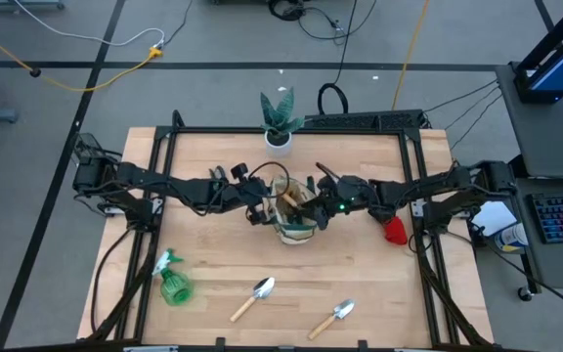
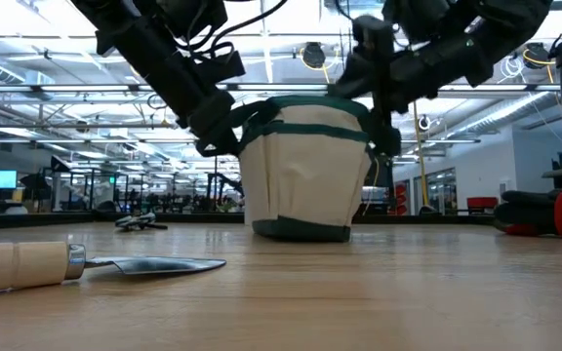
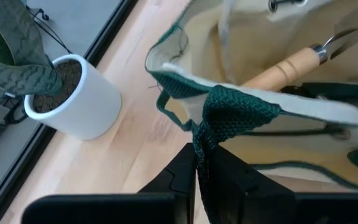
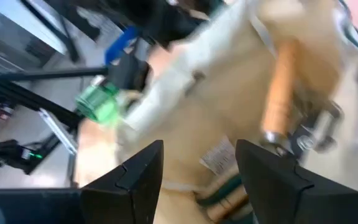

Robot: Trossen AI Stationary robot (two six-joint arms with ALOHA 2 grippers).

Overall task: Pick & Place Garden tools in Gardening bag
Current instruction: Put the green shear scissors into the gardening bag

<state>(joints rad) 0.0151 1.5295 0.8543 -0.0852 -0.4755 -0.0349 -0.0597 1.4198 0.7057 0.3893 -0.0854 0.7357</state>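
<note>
The beige gardening bag [image 1: 294,219] with dark green trim stands upright on the middle of the table; it also shows in the low view [image 2: 305,175]. A tool with a pale wooden handle [image 3: 284,67] lies inside it. My left gripper [image 3: 197,168] is at the bag's left rim, shut on green webbing. My right gripper [image 4: 197,168] is open and empty over the bag's right side, looking into it. A green spray bottle [image 1: 172,282], two silver trowels [image 1: 254,296] [image 1: 332,318] and a small red item [image 1: 395,230] lie on the table. My left gripper pinches the bag's dark green webbing [image 3: 201,144] at the left rim between its two shut fingers. It comes from the table's left, slanting down. The webbing is drawn out from the rim toward the fingers. The bag stands on its base on the table.
A green plant in a white pot [image 1: 280,125] stands at the far edge, behind the bag. The red item lies by the right arm's base. One trowel lies close to the low camera [image 2: 96,263]. Bare wood lies between the bag and the near tools.
</note>
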